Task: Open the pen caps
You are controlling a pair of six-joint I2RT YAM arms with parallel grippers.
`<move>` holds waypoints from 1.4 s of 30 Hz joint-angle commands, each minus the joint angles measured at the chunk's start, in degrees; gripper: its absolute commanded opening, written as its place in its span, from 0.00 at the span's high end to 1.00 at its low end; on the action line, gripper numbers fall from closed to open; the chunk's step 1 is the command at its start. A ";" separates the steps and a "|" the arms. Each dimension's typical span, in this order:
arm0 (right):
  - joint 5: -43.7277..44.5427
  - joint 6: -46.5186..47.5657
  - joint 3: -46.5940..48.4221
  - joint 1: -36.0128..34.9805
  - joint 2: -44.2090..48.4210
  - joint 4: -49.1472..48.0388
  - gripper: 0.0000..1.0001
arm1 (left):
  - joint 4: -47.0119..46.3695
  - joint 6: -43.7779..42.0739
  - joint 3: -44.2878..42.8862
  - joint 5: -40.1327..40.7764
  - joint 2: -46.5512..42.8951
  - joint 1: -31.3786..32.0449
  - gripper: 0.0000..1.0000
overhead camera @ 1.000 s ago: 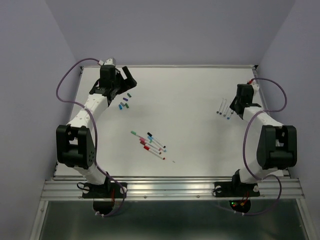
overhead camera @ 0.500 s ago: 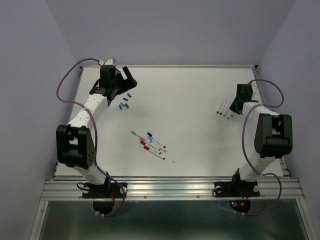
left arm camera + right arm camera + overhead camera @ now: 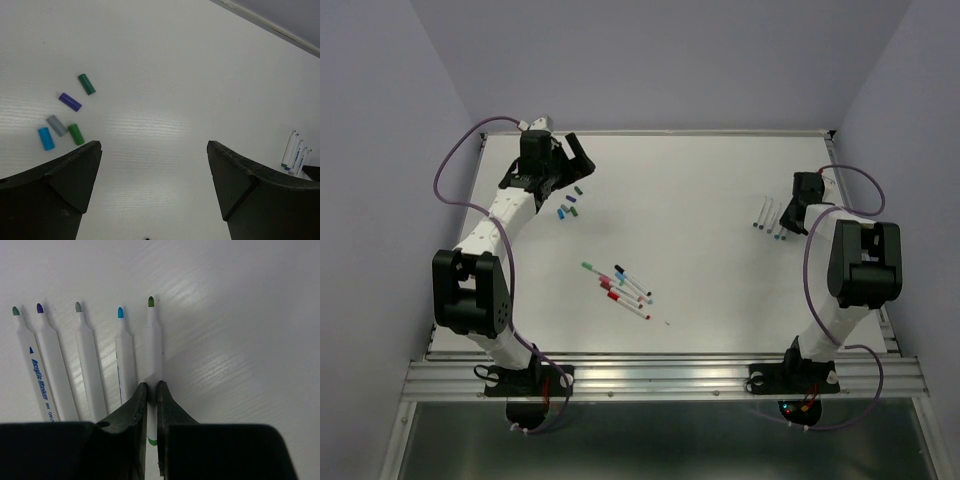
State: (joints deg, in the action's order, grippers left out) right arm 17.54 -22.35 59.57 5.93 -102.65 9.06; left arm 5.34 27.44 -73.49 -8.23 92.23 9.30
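Five uncapped pens [image 3: 85, 360] lie in a row at the table's right side, also in the top view as pens [image 3: 770, 215]. My right gripper [image 3: 150, 386] is shut on the rightmost one, the green-tipped pen [image 3: 152, 340], held low beside the blue-tipped pen [image 3: 124, 355]. Several loose pen caps [image 3: 70, 101] in green, purple, grey and blue lie at the back left, seen from above as caps [image 3: 570, 205]. My left gripper [image 3: 154, 150] hovers open just behind them with nothing between its fingers. Several capped pens [image 3: 618, 288] lie mid-table.
The white table [image 3: 700, 180] ends at a back edge [image 3: 270, 27] and a metal rail [image 3: 660, 375] in front. Purple cables [image 3: 450, 170] loop off both arms. The right arm [image 3: 860, 265] is folded up close to the table's right edge.
The right arm has folded in, its elbow swinging back and its wrist settling at the row of uncapped pens. The left arm and the caps have not moved.
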 commanded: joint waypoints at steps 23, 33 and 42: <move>-4.96 0.81 1.34 0.22 14.22 4.83 0.37 | -2.09 -0.28 0.63 -1.61 -2.66 0.28 0.01; -17.00 13.64 1.60 -21.03 19.95 1.67 0.00 | -2.09 -0.28 1.60 -2.23 -3.80 0.28 0.01; -25.98 24.01 3.18 -43.18 13.37 2.80 0.00 | -1.65 -0.37 3.97 -0.65 -4.77 0.28 0.01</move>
State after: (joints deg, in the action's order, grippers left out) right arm -5.65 -4.73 60.10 -31.31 -85.95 12.38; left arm 5.34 27.46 -70.57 -9.56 90.35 9.30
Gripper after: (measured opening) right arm 0.997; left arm 0.986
